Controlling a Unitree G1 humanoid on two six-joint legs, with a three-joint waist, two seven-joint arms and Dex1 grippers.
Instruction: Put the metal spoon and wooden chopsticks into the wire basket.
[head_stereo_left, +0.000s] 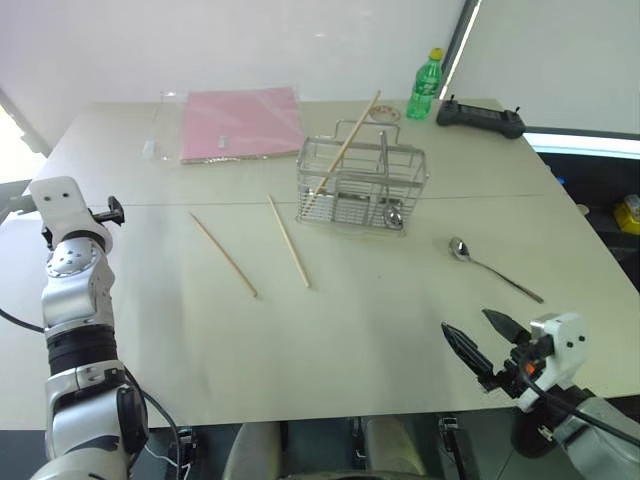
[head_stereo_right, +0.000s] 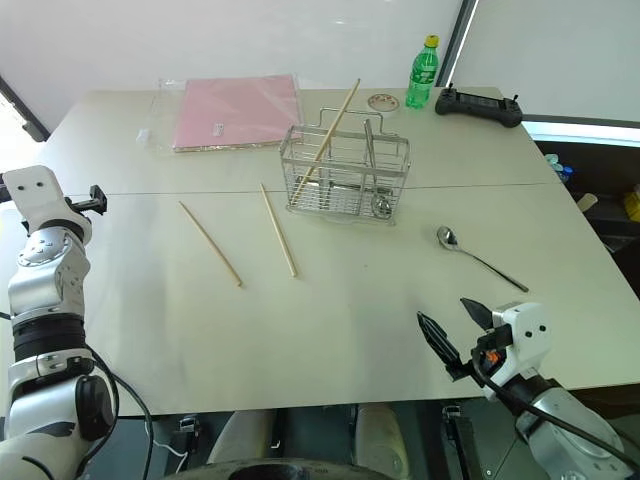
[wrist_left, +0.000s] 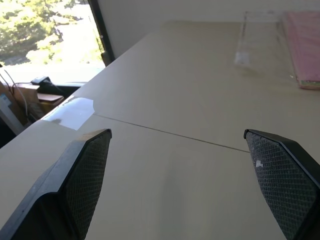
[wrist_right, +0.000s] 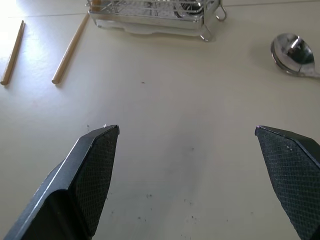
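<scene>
Head views: metal spoon (head_stereo_left: 490, 268) lies on the table (head_stereo_left: 380, 330) right of the wire basket (head_stereo_left: 362, 187), bowl toward the basket, handle running away toward the right gripper (head_stereo_left: 486, 343), the nearer arm, fingers spread and empty. 2 wooden chopsticks (head_stereo_left: 288, 240) lie left of the basket; 1 leans inside. Left wrist view: left gripper (wrist_left: 182, 185) spread, empty. Right wrist view: spoon bowl ahead, beside the basket.

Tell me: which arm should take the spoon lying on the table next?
Right, probably. The metal spoon lies just ahead of the right gripper, whose jaws are open and empty. The left gripper is far off, at the table's left edge.
</scene>
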